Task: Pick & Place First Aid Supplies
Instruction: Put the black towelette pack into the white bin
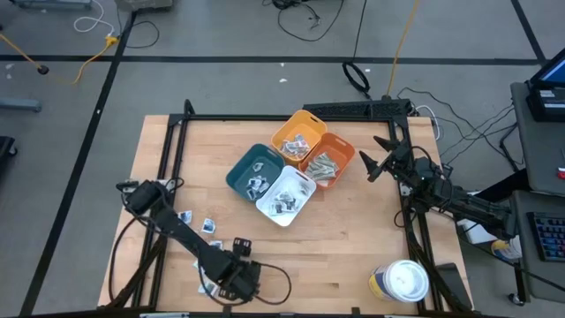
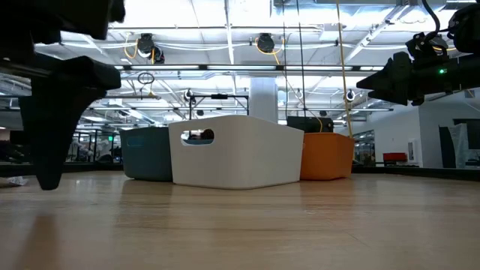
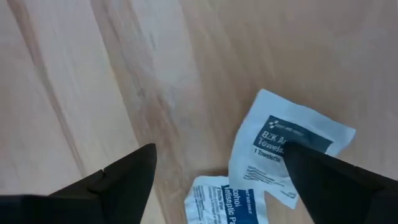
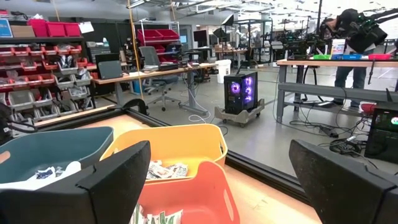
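Two white packets with dark blue printed labels lie on the wooden tabletop right under the left wrist camera: a towelette packet and, overlapping its lower corner, an alcohol prep packet. The left claw hangs directly over them with its fingers spread wide, released and holding nothing; whether the tips touch the wood cannot be told. From above, this claw sits at the near left edge of the tabletop, with several more small white packets scattered on the wood just beside the arm.

Four bins stand clustered at the middle of the tabletop, touching one another: a teal bin, a white bin, a yellow bin and an orange bin. Each holds some packets; the orange one holds grey-green strips.

The right claw hovers in the air at the right side of the tabletop, near the orange bin, fingers parted and empty. A round white-lidded tub stands at the near right corner.
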Robot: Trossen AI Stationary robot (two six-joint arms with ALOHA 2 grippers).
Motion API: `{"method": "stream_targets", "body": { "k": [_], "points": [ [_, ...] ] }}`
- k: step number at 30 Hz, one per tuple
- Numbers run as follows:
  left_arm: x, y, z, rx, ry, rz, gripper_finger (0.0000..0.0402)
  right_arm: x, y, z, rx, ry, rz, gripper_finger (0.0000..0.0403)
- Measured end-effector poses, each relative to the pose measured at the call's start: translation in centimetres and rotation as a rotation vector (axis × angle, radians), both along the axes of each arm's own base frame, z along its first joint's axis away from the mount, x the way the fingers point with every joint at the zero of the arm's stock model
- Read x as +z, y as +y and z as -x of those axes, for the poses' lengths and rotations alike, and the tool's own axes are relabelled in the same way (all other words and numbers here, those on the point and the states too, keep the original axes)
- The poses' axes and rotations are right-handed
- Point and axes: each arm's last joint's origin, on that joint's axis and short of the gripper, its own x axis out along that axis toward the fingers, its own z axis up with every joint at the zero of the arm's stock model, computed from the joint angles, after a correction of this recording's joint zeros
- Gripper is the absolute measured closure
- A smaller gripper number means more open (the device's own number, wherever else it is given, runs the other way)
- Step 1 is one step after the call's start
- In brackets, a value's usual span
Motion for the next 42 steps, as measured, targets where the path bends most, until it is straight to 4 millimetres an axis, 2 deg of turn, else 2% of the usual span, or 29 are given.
{"method": "stream_targets", "body": {
  "k": [3, 5, 15, 17, 24, 29, 35, 42],
  "points": [
    [-0.4, -0.4, -0.1, -0.028, -0.011, 0.003, 0.0076, 0.0, 0.0, 0.0, 0.000, 0.000, 0.000, 0.0026],
    [-0.5, -0.6, -0.1, -0.046, -0.013, 0.026, 0.0112, 0.0, 0.0, 0.0, 0.000, 0.000, 0.000, 0.0026],
    [-0.5, -1.0, -0.7, -0.071, -0.012, 0.154, 0.0357, 0.0, 0.0, 0.0, 0.000, 0.000, 0.000, 0.0026],
    [-0.6, -1.1, -0.7, -0.083, -0.010, 0.155, 0.0387, 0.0, 0.0, 0.0, 0.000, 0.000, 0.000, 0.0025],
    [0.7, 0.0, -0.8, -0.071, -0.015, 0.148, 0.0397, 0.0, 0.0, 0.0, 0.000, 0.000, 0.000, 0.0025],
    [4.9, 2.2, -0.9, -0.030, -0.082, 0.174, 0.0399, 0.0, 0.0, 0.0, 0.000, 0.000, 0.000, 0.0025],
    [9.5, 5.5, 0.2, -0.016, -0.118, 0.165, 0.0400, 0.0, 0.0, 0.0, 0.000, 0.000, 0.000, 0.0025],
    [11.8, 7.7, 2.0, -0.074, -0.064, 0.133, 0.0401, 0.0, 0.0, 0.0, 0.000, 0.000, 0.000, 0.0025]
  ]
}}
